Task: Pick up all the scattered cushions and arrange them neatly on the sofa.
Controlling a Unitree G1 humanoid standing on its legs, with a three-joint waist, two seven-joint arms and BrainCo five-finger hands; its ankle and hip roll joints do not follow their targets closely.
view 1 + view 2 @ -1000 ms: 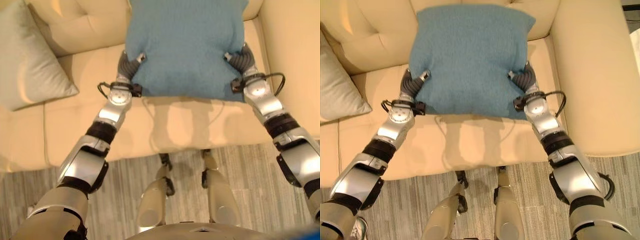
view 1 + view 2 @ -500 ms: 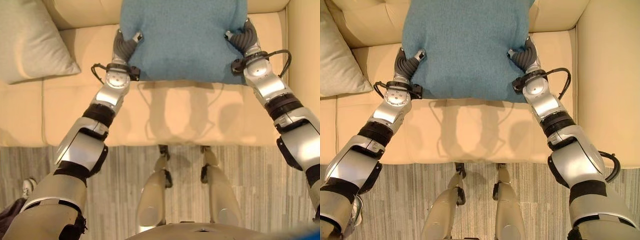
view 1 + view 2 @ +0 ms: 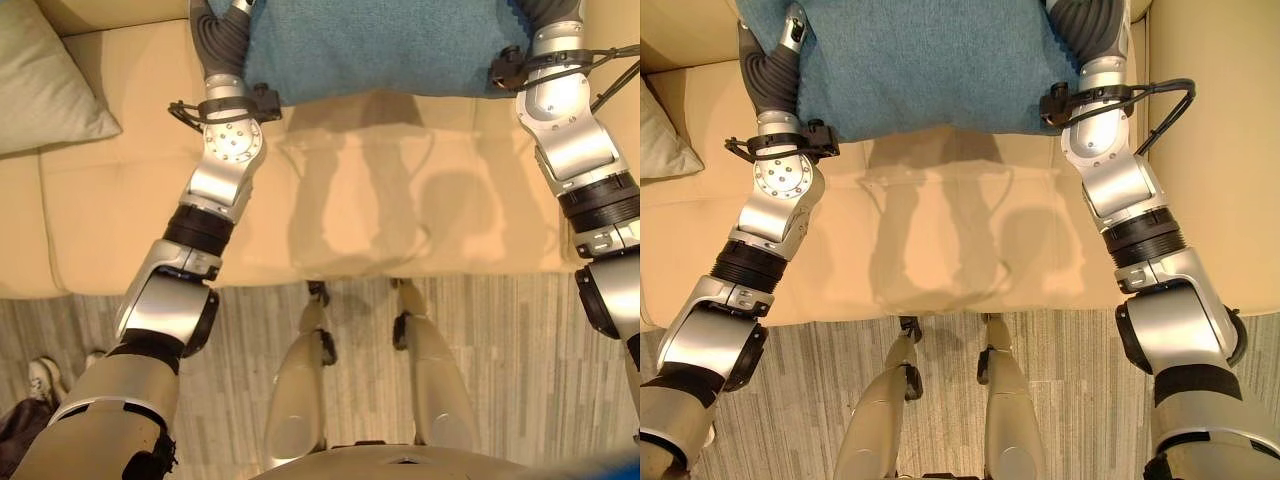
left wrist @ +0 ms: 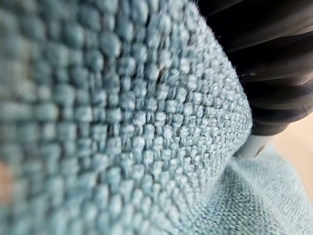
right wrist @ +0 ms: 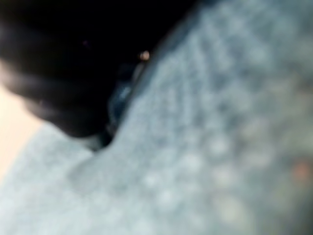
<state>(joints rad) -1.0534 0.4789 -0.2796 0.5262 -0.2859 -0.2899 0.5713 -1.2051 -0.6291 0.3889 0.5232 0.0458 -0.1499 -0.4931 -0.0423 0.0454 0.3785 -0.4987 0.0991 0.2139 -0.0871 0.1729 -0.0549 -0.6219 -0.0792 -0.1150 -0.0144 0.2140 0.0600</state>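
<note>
The left hand point(image 3: 773, 70) has a silver thumb lying on the face of the blue cushion point(image 3: 930, 60) at its left edge, and the wrist view shows the weave bunched up against the dark cover. From that I judge it to be grasping the cushion, though the fingers are hidden behind the fabric. The right hand point(image 3: 1090, 30) presses into the opposite edge in the same manner; its fingers are buried in the cloth, so I cannot tell how they are set.

The cushion hangs between the two hands at twelve o'clock in the head views, its lower hem clear of the cream sofa point(image 3: 380, 210) and casting a shadow on the seat. A beige cushion point(image 3: 45, 85) rests on the sofa at ten o'clock, well apart from the blue one.

Compared with half a second ago, the hands and cushion sit higher in the picture and the floor point(image 3: 250, 330) takes up more of it. The whole scene has shifted, so the camera has moved too. The arms look stretched further towards the backrest, which suggests the cushion is near its resting place and release is the next step.
</note>
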